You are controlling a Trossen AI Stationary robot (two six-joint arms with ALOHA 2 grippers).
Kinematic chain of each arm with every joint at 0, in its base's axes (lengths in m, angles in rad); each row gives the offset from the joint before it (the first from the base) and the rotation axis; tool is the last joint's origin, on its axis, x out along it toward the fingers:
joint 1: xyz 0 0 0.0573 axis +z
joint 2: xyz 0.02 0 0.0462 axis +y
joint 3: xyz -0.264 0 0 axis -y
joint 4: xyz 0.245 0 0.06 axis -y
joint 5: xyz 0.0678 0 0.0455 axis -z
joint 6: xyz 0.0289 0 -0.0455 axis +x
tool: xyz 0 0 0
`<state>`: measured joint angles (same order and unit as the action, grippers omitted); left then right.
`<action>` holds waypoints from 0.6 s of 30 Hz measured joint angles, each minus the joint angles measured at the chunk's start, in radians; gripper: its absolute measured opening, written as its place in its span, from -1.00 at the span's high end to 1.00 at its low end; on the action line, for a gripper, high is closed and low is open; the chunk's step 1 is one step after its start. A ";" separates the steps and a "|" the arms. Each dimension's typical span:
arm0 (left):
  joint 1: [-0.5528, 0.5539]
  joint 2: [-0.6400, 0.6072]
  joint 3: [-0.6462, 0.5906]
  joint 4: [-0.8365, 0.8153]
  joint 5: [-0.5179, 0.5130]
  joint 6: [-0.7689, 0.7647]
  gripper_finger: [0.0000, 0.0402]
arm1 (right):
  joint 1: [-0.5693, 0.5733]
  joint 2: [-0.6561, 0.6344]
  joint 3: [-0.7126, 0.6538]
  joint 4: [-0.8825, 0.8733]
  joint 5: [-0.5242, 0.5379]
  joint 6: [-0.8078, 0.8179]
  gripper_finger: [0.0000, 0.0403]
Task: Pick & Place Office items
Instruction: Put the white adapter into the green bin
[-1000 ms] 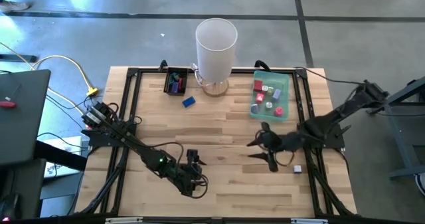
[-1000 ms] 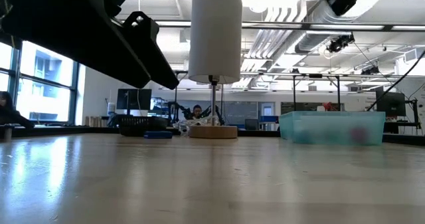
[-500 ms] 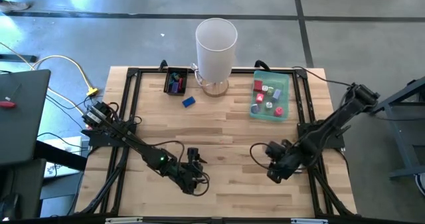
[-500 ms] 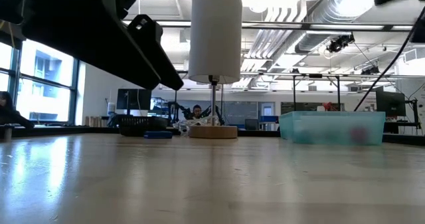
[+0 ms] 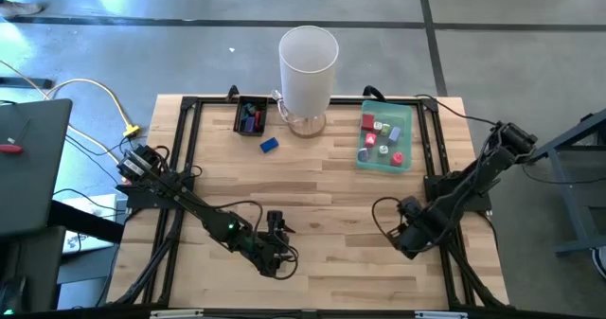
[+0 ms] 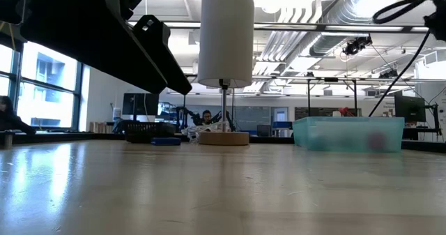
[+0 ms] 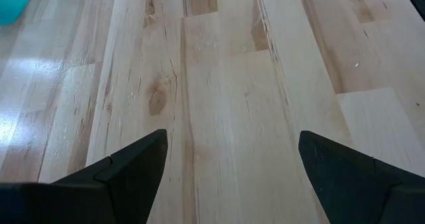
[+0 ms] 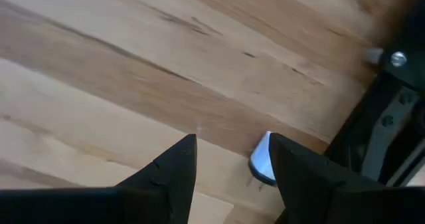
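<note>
My right gripper [image 5: 409, 236] hangs open near the table's right edge, fingers pointing down. In the right wrist view its fingers [image 8: 232, 141] stand over bare wood. A small white-grey piece [image 8: 261, 159] lies on the table, partly behind one finger; I cannot tell whether they touch. My left gripper [image 5: 278, 226] waits open near the front middle, with nothing between its fingers [image 7: 229, 144]. A blue block [image 5: 269, 145] lies loose at the back. Several coloured pieces sit in the green tray [image 5: 409, 135] and in the small black tray [image 5: 239, 116].
A tall white cylinder [image 5: 308, 63] stands on a wooden base at the back middle, between the two trays. A black frame rail [image 8: 385, 117] runs close beside the white-grey piece. Bare wood [image 5: 331, 186] lies between the two grippers.
My right gripper has gone toward the table's right and near edges and come down. It has tipped from lying level to pointing down and has rolled about its own line. It now covers the small piece in the high view. The left arm has kept still.
</note>
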<state>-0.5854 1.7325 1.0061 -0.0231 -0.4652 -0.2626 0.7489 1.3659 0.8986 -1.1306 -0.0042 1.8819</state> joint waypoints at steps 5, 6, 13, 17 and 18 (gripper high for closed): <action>-0.004 0.000 0.000 0.000 0.003 -0.029 -0.65 | 0.076 0.000 0.000 -0.023 0.018 0.114 0.13; -0.006 0.000 0.000 0.000 0.003 -0.033 -0.65 | 0.090 0.000 0.000 -0.023 0.033 0.131 0.13; -0.015 0.000 0.000 0.001 0.003 -0.052 -0.65 | 0.172 0.000 0.000 -0.072 0.053 0.297 0.13; -0.026 0.000 0.000 0.001 0.003 -0.086 -0.65 | 0.194 0.000 0.000 -0.074 0.018 0.378 0.13; -0.029 0.000 0.000 0.001 0.003 -0.095 -0.65 | 0.199 0.001 0.000 -0.075 0.001 0.397 0.13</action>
<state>-0.6148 1.7325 1.0062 -0.0220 -0.4622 -0.3577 0.9479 1.3669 0.8986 -1.2053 -0.0033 2.2790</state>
